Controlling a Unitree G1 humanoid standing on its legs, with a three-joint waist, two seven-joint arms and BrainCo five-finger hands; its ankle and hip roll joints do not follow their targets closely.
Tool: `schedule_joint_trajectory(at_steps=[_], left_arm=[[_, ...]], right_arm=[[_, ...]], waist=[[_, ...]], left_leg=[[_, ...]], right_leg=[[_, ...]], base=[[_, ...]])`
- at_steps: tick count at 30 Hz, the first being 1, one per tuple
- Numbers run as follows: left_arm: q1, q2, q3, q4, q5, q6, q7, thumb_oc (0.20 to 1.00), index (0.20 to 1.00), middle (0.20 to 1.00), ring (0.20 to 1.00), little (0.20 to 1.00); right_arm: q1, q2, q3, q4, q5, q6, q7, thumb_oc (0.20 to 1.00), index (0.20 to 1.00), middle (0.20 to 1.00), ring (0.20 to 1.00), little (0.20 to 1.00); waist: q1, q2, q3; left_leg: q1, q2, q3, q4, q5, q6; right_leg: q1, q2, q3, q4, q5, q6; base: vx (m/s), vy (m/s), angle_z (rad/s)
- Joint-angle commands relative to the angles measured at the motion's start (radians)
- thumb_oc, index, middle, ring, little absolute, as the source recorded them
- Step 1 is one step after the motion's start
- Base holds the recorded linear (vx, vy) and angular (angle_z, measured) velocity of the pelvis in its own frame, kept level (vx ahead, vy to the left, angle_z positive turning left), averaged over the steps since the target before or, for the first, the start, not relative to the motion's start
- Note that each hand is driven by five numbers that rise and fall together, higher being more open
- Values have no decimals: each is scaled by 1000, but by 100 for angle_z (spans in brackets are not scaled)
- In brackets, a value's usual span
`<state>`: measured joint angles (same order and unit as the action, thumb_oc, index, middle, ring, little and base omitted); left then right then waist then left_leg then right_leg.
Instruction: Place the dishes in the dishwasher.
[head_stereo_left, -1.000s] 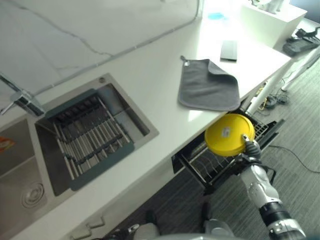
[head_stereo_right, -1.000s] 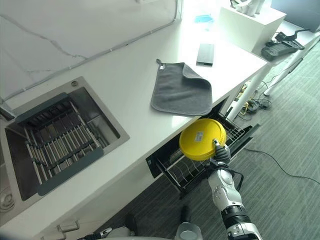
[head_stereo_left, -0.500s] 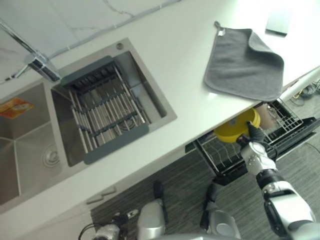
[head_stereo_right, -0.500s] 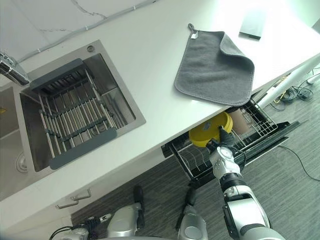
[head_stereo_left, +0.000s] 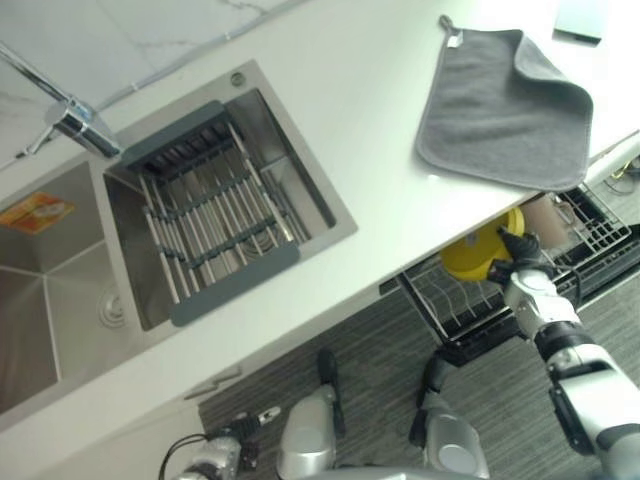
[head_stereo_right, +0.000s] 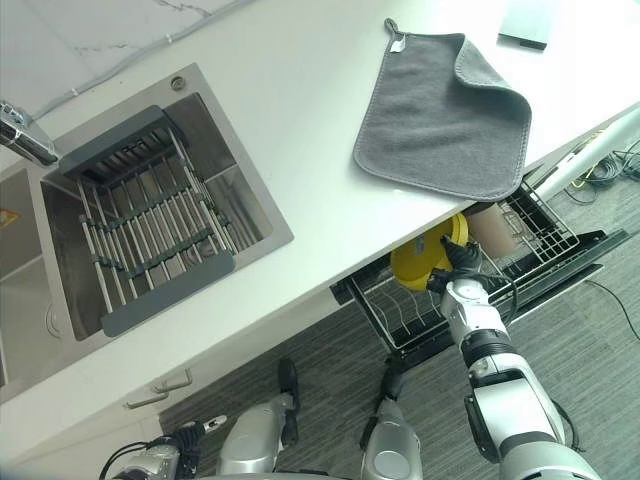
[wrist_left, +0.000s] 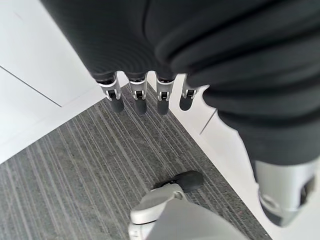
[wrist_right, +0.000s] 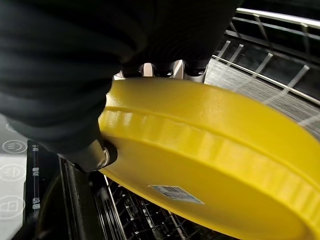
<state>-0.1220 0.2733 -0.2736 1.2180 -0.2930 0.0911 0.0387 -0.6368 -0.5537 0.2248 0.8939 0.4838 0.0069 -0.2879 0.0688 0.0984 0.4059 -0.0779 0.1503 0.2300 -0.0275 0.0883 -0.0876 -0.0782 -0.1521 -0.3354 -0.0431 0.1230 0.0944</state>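
Note:
A yellow plate (head_stereo_left: 478, 256) is tilted over the pulled-out dishwasher rack (head_stereo_left: 447, 302), its far part hidden under the counter edge. My right hand (head_stereo_left: 524, 249) is shut on the plate's rim. In the right wrist view the thumb (wrist_right: 95, 154) presses one face of the plate (wrist_right: 210, 150) and the fingers (wrist_right: 175, 68) curl over the other face, with rack wires (wrist_right: 270, 75) just past it. My left hand (wrist_left: 137, 97) hangs over grey floor with straight fingers, holding nothing.
A grey cloth (head_stereo_left: 505, 108) lies on the white counter (head_stereo_left: 380, 130) above the rack. A sink with a slatted drying rack (head_stereo_left: 212, 228) and a faucet (head_stereo_left: 68, 118) are to the left. A brownish cup (head_stereo_right: 492, 228) stands in the rack.
The plate has gone from face-up above the rack down to the rack, partly under the counter edge, still in my right hand. The camera has also shifted.

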Motion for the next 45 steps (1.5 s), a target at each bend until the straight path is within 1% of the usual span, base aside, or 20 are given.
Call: schedule_joint_trajectory(at_steps=[1,4,8,9,10,12,13,14,16,17,19,20,22,23,27,33,34,37,40,45], left_arm=[[-19,58,-30,44,30,21,0,1000,1000,1000,1000,1000],[-19,83,-4,24,37,33,2,1000,1000,1000,1000,1000],[-26,100,3,12,42,46,-2,1000,1000,1000,1000,1000],[-31,111,4,4,46,51,-7,1000,1000,1000,1000,1000],[-31,111,5,3,47,51,-7,1000,1000,1000,1000,1000],[-32,124,16,-10,70,61,-13,1000,1000,1000,1000,1000],[-33,125,17,-11,73,61,-14,1000,1000,1000,1000,1000],[-34,131,15,-13,84,59,-17,1000,1000,1000,1000,1000],[-40,138,12,-16,95,62,-21,1000,1000,1000,1000,1000],[-45,141,10,-16,104,64,-25,1000,1000,1000,1000,1000],[-53,144,2,-16,121,73,-29,1000,1000,1000,1000,1000],[-57,143,-1,-13,158,76,-32,1000,1000,1000,1000,1000],[-65,143,-14,-8,172,78,-27,1000,1000,1000,1000,1000],[-71,143,-18,-5,175,78,-28,1000,1000,1000,1000,1000],[-101,134,-42,7,156,63,-14,1000,1000,1000,1000,1000],[-116,128,-56,-2,122,51,-15,1000,1000,1000,1000,1000],[-109,122,-57,0,115,38,-9,1000,1000,1000,1000,1000],[-106,116,-57,-2,114,37,-3,1000,1000,1000,1000,1000],[-114,109,-76,-9,85,33,2,1000,1000,1000,1000,1000],[-122,99,-90,-22,67,26,3,1000,1000,1000,1000,1000]], right_arm=[[-110,-52,35,-58,-158,-55,83,200,200,200,200,200],[-134,-147,118,-100,-358,-53,156,200,200,200,200,200],[-159,-188,170,-120,-457,-52,205,200,200,200,200,200],[-185,-213,227,-138,-549,-76,264,200,200,200,200,200],[-186,-215,232,-140,-549,-77,265,200,200,200,200,200],[-218,-242,345,-193,-678,-156,394,200,200,200,200,200],[-220,-244,358,-197,-694,-162,399,200,200,200,200,200],[-236,-255,410,-205,-708,-206,417,200,200,200,200,200],[-252,-257,451,-206,-736,-247,408,200,200,200,200,200],[-260,-257,469,-205,-753,-283,387,200,200,200,200,200],[-279,-247,494,-204,-806,-312,307,200,200,200,200,200],[-293,-234,514,-199,-852,-316,225,200,200,200,200,200],[-317,-213,535,-182,-956,-280,111,200,200,200,200,200],[-333,-203,545,-167,-976,-259,39,200,200,200,200,200],[-401,-166,549,-95,-1020,-175,-140,200,200,200,200,200],[-452,-184,554,-55,-1033,-90,-300,200,200,200,200,200],[-456,-182,547,-31,-1041,-76,-370,200,200,200,200,200],[-442,-188,532,-26,-1064,-46,-463,200,200,200,200,200],[-454,-199,523,1,-1124,9,-608,200,200,200,200,200],[-463,-208,520,27,-1164,58,-720,200,200,200,200,200]], waist=[[10,-49,-17],[11,-69,-12],[12,-76,-3],[13,-79,8],[14,-79,6],[22,-86,16],[23,-87,17],[31,-90,19],[37,-90,19],[41,-90,20],[50,-87,22],[60,-84,25],[72,-79,31],[78,-75,38],[93,-57,75],[93,-30,111],[93,-27,113],[90,-25,114],[90,-10,114],[95,4,114]], left_leg=[[-60,-2,-58,104,-90,-13],[-56,9,-34,104,-93,-15],[-65,14,-30,109,-92,-15],[-70,17,-30,112,-92,-16],[-74,18,-30,112,-90,-16],[-76,21,-30,117,-91,-19],[-76,21,-31,117,-91,-18],[-80,21,-33,120,-91,-17],[-85,22,-35,123,-91,-16],[-88,22,-37,124,-92,-15],[-97,22,-37,132,-94,-13],[-109,23,-35,146,-99,-10],[-135,27,-35,176,-109,-4],[-157,30,-37,197,-113,0],[-232,29,-45,252,-129,9],[-279,14,-43,257,-128,15],[-283,5,-47,262,-149,9],[-298,-1,-46,269,-151,11],[-330,-13,-45,289,-160,19],[-367,-27,-47,322,-175,28]], right_leg=[[-75,-34,45,248,-231,-6],[-69,-46,33,214,-206,11],[-81,-47,33,216,-202,16],[-88,-46,33,225,-206,18],[-91,-45,32,223,-204,18],[-92,-48,25,228,-207,20],[-92,-48,24,229,-207,20],[-94,-50,18,232,-207,21],[-100,-53,14,240,-210,22],[-103,-53,11,245,-212,23],[-110,-59,2,259,-217,23],[-123,-68,-8,285,-225,25],[-152,-80,-19,340,-244,20],[-176,-89,-26,381,-255,16],[-264,-110,-33,480,-285,6],[-323,-113,-15,504,-288,7],[-334,-117,-2,525,-315,18],[-351,-119,0,538,-319,19],[-387,-122,4,577,-335,13],[-422,-124,2,629,-361,-1]], base=[[-38,-52,0],[-38,-94,-1],[-48,-68,-1],[-47,-46,-2],[-48,-65,0],[-12,-59,1],[-5,-70,2],[-2,-56,2],[2,-55,2],[1,-40,2],[0,-16,1],[0,0,0],[-10,11,-2],[-37,27,-6],[-86,26,-8],[-75,47,-15],[-3,28,-17],[-25,20,0],[-89,40,4],[-77,4,3]])
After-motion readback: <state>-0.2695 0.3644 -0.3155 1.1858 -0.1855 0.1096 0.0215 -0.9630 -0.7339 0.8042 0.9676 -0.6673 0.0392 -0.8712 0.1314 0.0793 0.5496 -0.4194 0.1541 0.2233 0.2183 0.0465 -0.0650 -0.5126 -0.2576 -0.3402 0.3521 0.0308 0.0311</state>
